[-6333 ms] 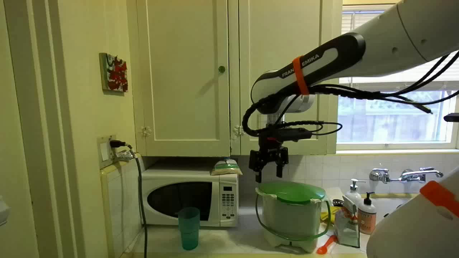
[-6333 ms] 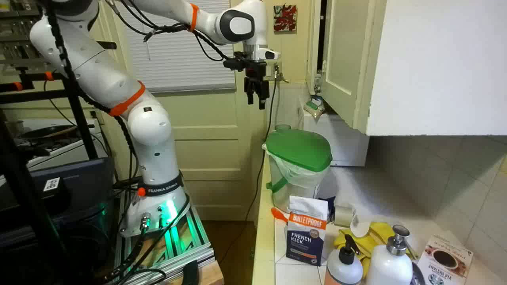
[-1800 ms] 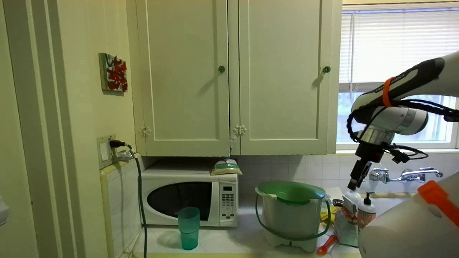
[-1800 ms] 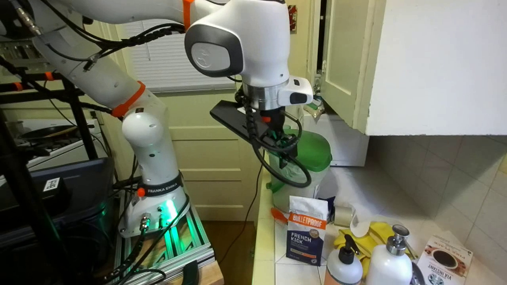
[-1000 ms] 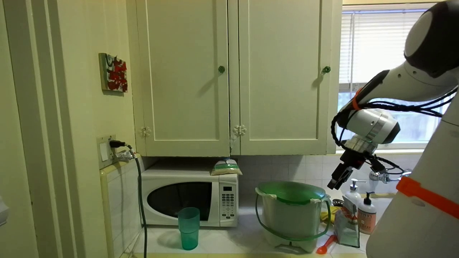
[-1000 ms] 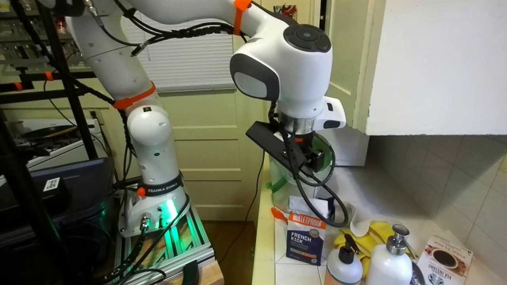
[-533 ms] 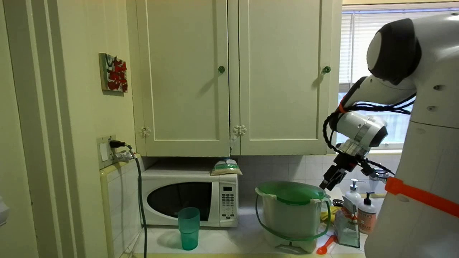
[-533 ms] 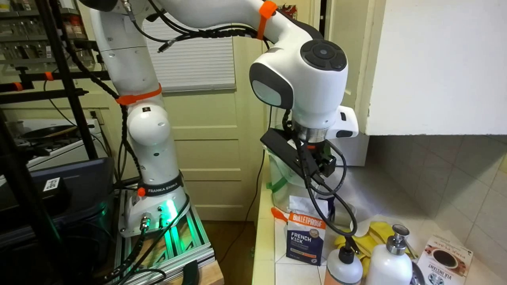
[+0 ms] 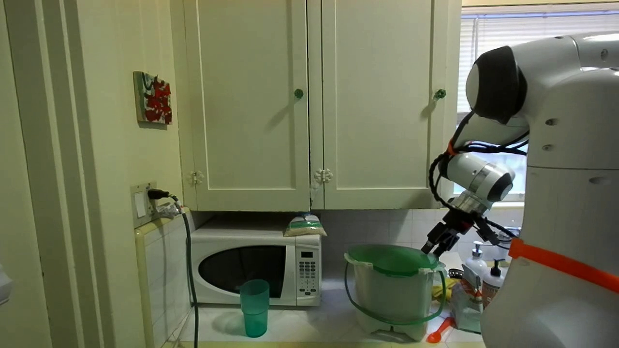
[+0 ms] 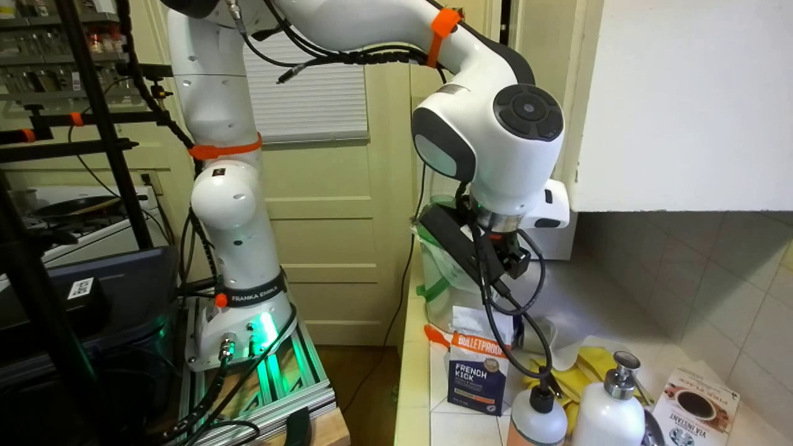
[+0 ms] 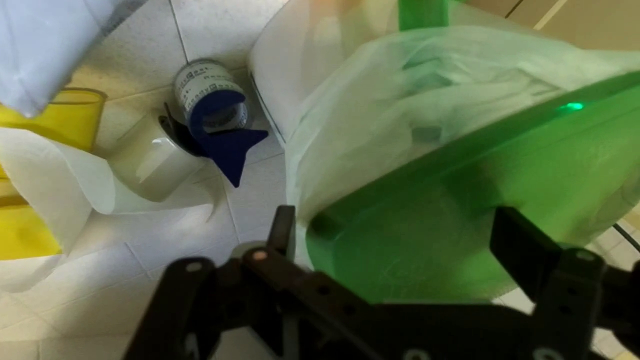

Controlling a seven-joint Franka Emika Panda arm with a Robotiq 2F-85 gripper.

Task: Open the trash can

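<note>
Jaws apart, the black gripper hangs by the closed green plastic lid — touching or not, hard to tell — of the grey-white bucket-shaped trash can on the white-tiled counter.

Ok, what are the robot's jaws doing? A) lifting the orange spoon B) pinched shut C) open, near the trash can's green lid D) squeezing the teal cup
C: in the wrist view the jaws stand wide apart near the green lid, which an exterior view shows on the trash can.
</note>
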